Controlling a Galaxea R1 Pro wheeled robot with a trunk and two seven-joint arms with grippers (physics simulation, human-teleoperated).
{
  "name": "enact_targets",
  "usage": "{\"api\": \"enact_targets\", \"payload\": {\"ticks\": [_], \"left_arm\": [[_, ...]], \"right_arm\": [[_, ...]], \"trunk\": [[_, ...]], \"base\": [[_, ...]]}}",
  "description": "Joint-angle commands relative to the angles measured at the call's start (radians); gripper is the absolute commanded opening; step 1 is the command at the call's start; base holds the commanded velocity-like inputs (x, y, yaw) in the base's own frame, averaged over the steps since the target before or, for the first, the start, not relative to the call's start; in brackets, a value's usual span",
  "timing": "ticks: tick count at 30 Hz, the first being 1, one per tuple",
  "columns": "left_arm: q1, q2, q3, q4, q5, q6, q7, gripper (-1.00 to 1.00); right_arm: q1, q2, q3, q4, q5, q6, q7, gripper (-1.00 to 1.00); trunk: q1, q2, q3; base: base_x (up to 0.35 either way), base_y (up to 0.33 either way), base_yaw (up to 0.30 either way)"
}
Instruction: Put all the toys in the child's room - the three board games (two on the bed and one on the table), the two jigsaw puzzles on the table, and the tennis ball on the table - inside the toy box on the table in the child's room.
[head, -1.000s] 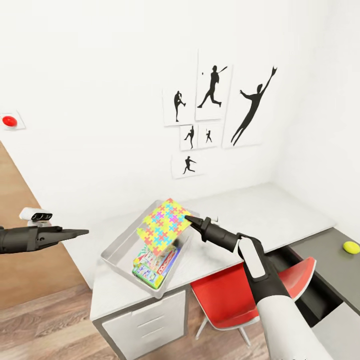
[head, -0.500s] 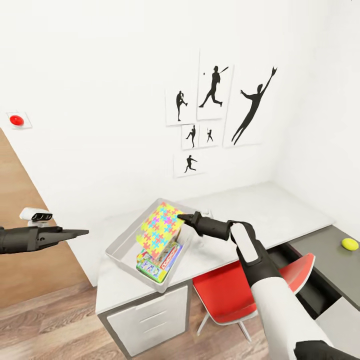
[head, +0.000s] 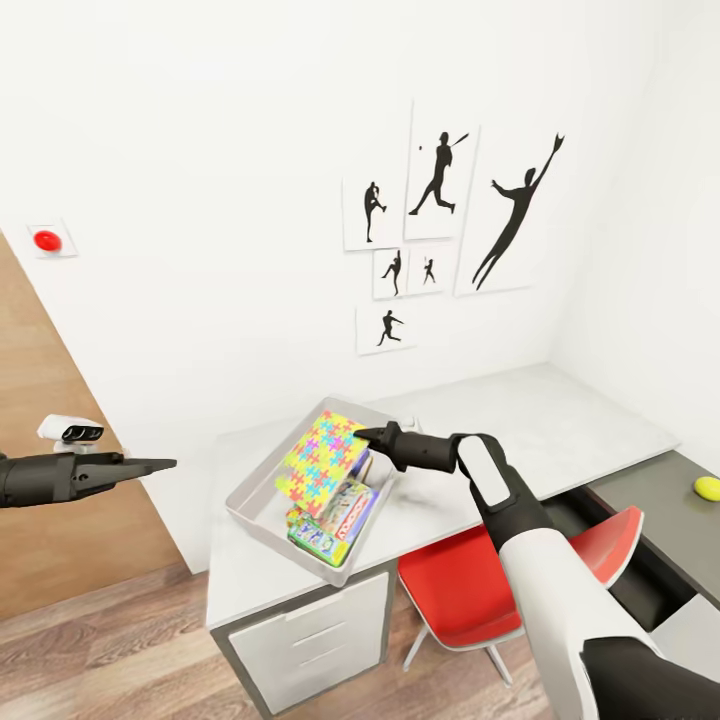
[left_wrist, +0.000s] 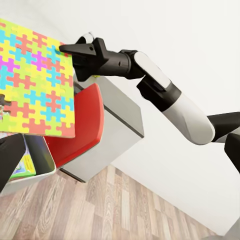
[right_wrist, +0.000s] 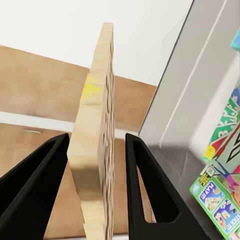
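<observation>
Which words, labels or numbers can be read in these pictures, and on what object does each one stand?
No text can be read with certainty.
Board game in the toy box: a red band with white lettering and smaller print, too blurred to read.
Jigsaw puzzle: coloured pieces, no words.
Wall pictures: black silhouettes, no words.

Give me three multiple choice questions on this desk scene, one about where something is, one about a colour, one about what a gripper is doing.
1. Where is the tennis ball?
A. in the toy box
B. on the dark grey end of the table
C. on the chair

2. What colour is the chair seat?
A. red
B. blue
C. white

3. What is the right gripper doing?
A. hanging open, holding nothing
B. holding a jigsaw puzzle edge over the toy box
C. pressing the wall button

Answers: B, the ball lies far right on the dark section; A, red seat under the table; B, fingers flank the sheet's edge.
</observation>
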Motion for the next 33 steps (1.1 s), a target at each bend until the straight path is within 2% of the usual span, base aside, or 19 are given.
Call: {"api": "enact_targets", "payload": {"ticks": [1, 7, 14, 28, 33], "left_arm": [[-0.001, 0.001, 0.000, 0.000, 0.000, 0.011, -0.004, 1.00], [-0.001, 0.001, 0.000, 0.000, 0.000, 0.011, -0.004, 1.00], [-0.001, 0.000, -0.001, 0.000, 0.000, 0.011, -0.004, 1.00], [-0.001, 0.000, -0.001, 0.000, 0.000, 0.011, -0.004, 1.00], [-0.001, -0.001, -0.002, 0.000, -0.001, 0.011, -0.004, 1.00]], "right_arm": [[-0.001, 0.000, -0.001, 0.004, 0.008, 0.003, 0.010, -1.00], [-0.003, -0.008, -0.001, 0.031, 0.012, 0.004, 0.013, -1.00], [-0.005, -0.036, -0.001, 0.066, 0.014, 0.005, 0.014, -1.00], [-0.004, -0.043, 0.002, 0.079, 0.018, 0.006, 0.015, -1.00], [0.001, -0.060, 0.004, 0.081, 0.017, 0.006, 0.016, -1.00]], "trunk": [[0.001, -0.002, -0.002], [0.001, -0.002, -0.002], [0.001, -0.002, -0.002], [0.001, -0.002, -0.002], [0.001, -0.002, -0.002]], "base": [[0.001, 0.203, 0.000], [0.000, 0.119, 0.000], [0.056, 0.047, 0.000], [0.057, 0.010, 0.000], [0.008, 0.001, 0.000]]}}
